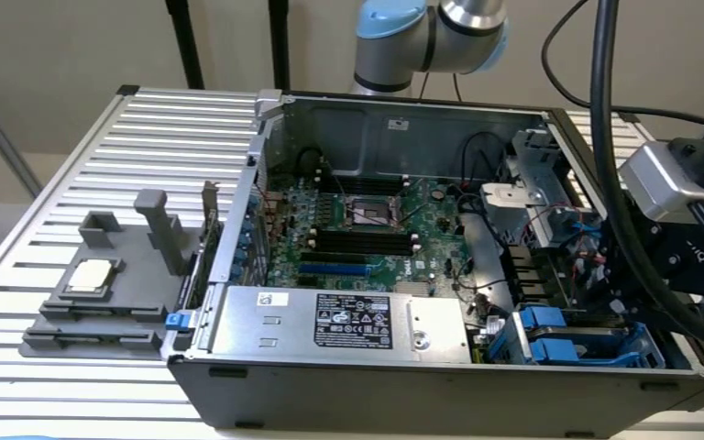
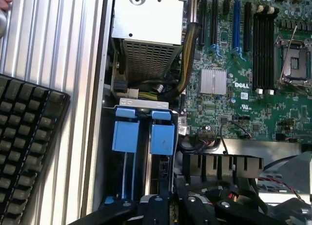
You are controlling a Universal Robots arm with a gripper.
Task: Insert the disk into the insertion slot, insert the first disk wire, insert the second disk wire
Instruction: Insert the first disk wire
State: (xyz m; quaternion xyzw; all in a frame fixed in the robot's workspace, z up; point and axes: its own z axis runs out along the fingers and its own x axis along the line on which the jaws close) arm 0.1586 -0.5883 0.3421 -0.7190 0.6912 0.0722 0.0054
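The gripper [image 2: 170, 208] hovers over the blue-railed slot [image 2: 126, 135] at the case's [image 1: 450, 394] corner. I cannot tell whether the disk is seated, but the gripper is closed.

Open dark grey metal PC case [image 1: 450, 394], green motherboard [image 1: 365, 229] inside, silver power-supply box with black-and-white label [image 1: 327, 321] along its near wall, grey plastic fixture [image 1: 95, 321] holding square silver chip [image 1: 92, 277] on ribbed aluminium table [image 1: 169, 137], black keyboard [image 2: 24, 147]

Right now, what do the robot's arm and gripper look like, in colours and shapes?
The arm has rounded silver-grey joints with light blue caps. A silver-grey box with rounded corners is mounted at its wrist end, above black housing. Thick black cables run along it. The gripper is black, with round pivot bolts.
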